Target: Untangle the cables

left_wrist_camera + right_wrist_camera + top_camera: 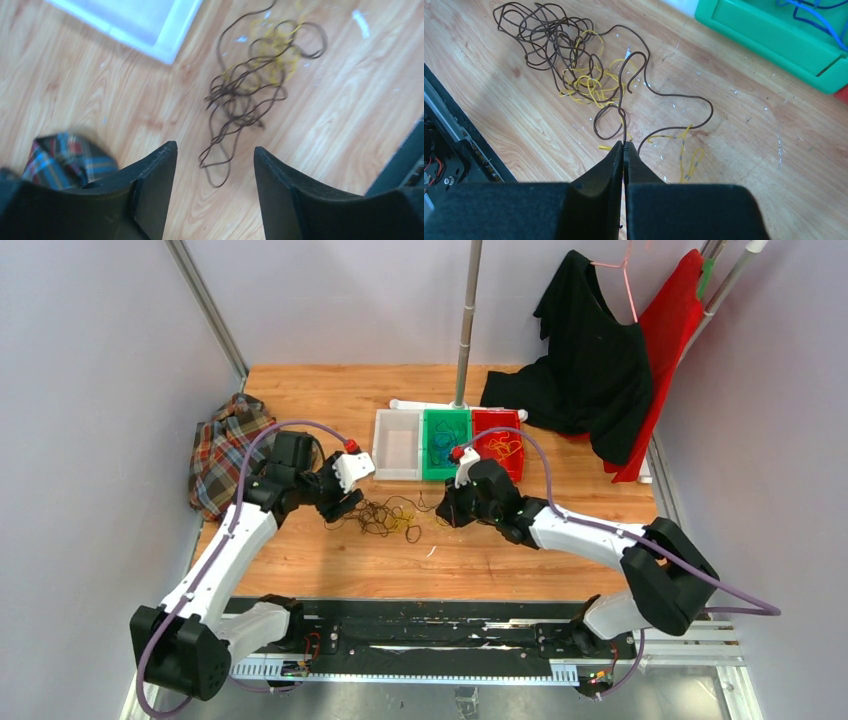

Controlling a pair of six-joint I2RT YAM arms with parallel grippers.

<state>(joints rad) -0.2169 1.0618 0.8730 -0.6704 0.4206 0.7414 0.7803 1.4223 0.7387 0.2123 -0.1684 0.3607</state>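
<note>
A tangle of thin dark brown and yellow cables (pixel 385 518) lies on the wooden table between the two arms. In the left wrist view the brown strands (pixel 240 95) lie ahead of my left gripper (pixel 215 152), which is open and empty well above the table, a brown loop between its fingertips. My right gripper (pixel 625 146) is shut on a brown cable (pixel 624 90) that rises from the fingertips and runs back to the tangle (pixel 554 45). Loose yellow strands (pixel 686 150) lie beside it. In the top view the right gripper (pixel 447 510) sits at the tangle's right edge.
Three bins stand behind the tangle: white (pixel 397 445), green (pixel 445 445) holding blue wires, red (pixel 498 443) holding yellow wires. A plaid cloth (pixel 225 452) lies at the left. A pole (pixel 465 330) and hanging black and red garments (pixel 600 350) stand at the back.
</note>
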